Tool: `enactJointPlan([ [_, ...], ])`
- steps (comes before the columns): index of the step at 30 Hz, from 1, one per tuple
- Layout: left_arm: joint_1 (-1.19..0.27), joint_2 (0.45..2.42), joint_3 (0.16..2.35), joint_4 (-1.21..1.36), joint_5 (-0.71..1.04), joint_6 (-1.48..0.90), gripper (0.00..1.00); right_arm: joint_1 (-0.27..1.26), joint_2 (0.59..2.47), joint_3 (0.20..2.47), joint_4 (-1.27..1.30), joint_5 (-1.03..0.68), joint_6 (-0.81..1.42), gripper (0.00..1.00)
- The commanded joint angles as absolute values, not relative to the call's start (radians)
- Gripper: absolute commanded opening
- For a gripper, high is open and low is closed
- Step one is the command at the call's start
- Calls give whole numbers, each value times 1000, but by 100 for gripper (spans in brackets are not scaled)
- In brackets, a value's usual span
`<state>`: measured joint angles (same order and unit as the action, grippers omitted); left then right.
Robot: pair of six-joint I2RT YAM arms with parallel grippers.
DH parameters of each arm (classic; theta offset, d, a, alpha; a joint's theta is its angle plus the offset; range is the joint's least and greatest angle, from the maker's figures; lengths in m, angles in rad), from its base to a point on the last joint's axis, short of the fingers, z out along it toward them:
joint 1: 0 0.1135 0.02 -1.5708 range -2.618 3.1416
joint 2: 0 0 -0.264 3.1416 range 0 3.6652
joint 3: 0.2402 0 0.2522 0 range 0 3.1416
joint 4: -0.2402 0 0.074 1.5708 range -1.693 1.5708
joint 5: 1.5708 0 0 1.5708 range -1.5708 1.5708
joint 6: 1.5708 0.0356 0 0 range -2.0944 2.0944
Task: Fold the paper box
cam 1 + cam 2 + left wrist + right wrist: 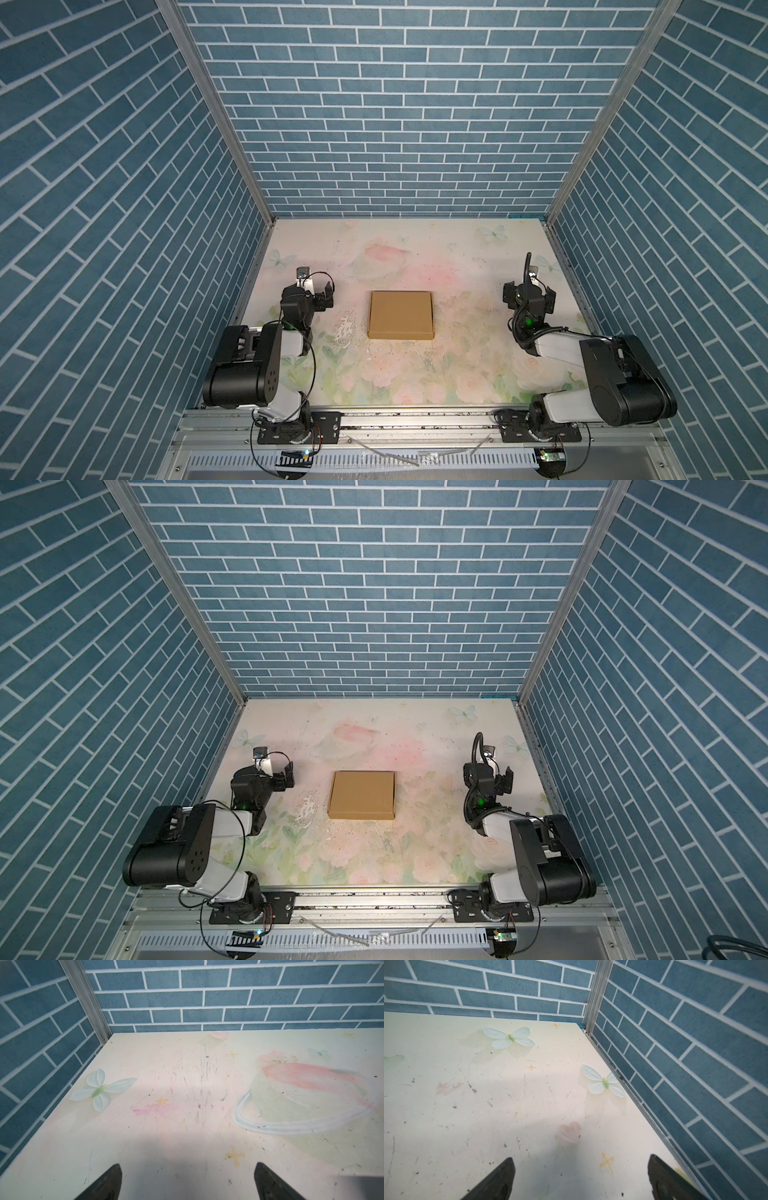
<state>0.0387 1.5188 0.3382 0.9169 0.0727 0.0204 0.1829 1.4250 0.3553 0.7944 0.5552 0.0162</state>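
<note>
The paper box (400, 314) (362, 795) is plain brown cardboard, standing as a shallow closed square box in the middle of the table in both top views. My left gripper (314, 287) (274, 767) hovers to its left, well apart from it, jaws open and empty. My right gripper (530, 293) (488, 774) stands to the box's right, also apart, open and empty. In the left wrist view the left gripper (188, 1165) shows two spread dark fingertips over bare table. The right wrist view shows the right gripper (581, 1158) the same way. The box is out of both wrist views.
The table (415, 374) has a pale floral print with scuffs and specks. Blue brick-pattern walls (395, 124) close in the back and both sides. An aluminium rail (415, 419) carrying both arm bases runs along the front edge.
</note>
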Motion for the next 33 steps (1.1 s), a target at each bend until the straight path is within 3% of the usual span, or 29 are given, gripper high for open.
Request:
enactJointPlan([
  [1, 41, 1525, 362, 907, 98, 40, 100, 143, 1473, 323, 991, 502, -28, 99],
  [5, 40, 1525, 363, 906, 96, 40, 99, 123, 1465, 333, 951, 454, -11, 99],
  [15, 40, 1525, 363, 904, 97, 41, 99, -2, 1522, 346, 933, 15, 0, 99],
  [33, 31, 1528, 379, 874, 133, 70, 99, -27, 1542, 388, 871, 44, 40, 99],
])
